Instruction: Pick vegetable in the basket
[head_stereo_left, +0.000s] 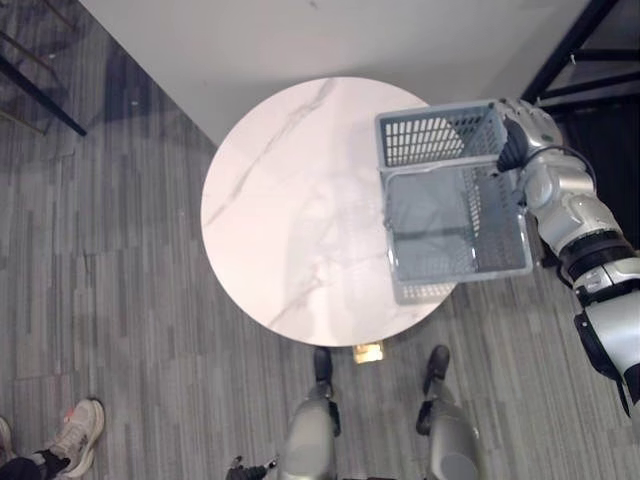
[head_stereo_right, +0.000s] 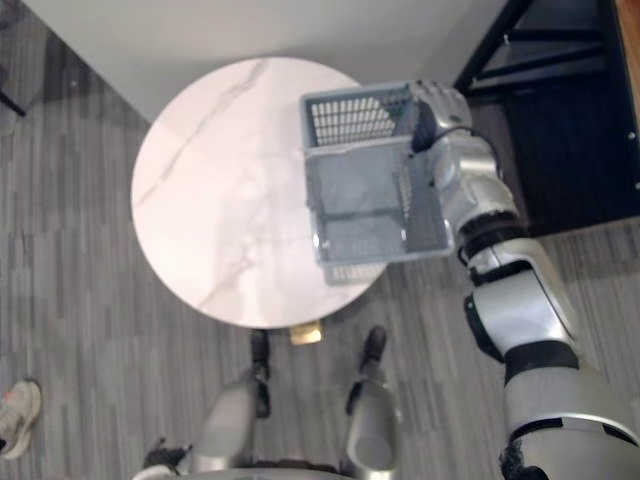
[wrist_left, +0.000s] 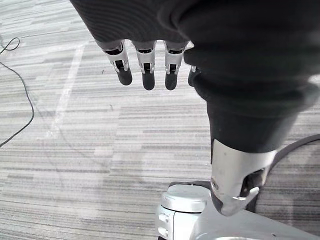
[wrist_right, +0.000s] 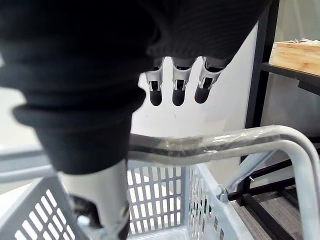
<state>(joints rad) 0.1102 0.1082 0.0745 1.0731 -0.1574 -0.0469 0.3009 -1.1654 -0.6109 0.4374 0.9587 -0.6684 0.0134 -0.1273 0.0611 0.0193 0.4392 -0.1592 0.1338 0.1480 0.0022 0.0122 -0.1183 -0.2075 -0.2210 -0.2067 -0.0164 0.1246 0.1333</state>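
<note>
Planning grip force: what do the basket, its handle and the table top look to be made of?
Basket: grey matt plastic, judging by its moulded, slotted walls. Handle: probably grey plastic too, its sheen coming from clear film wrapped round it. Table top: white, smooth and grey-veined, so marble or a marble-look laminate.

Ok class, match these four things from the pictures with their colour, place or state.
Things:
1 basket
2 table
3 left hand
4 shoe

Descriptions:
a white, round
b hangs over the floor, fingers relaxed
c grey, latticed walls
d on the floor, at the robot's left

Pairs: 1c, 2a, 3b, 4d
</note>
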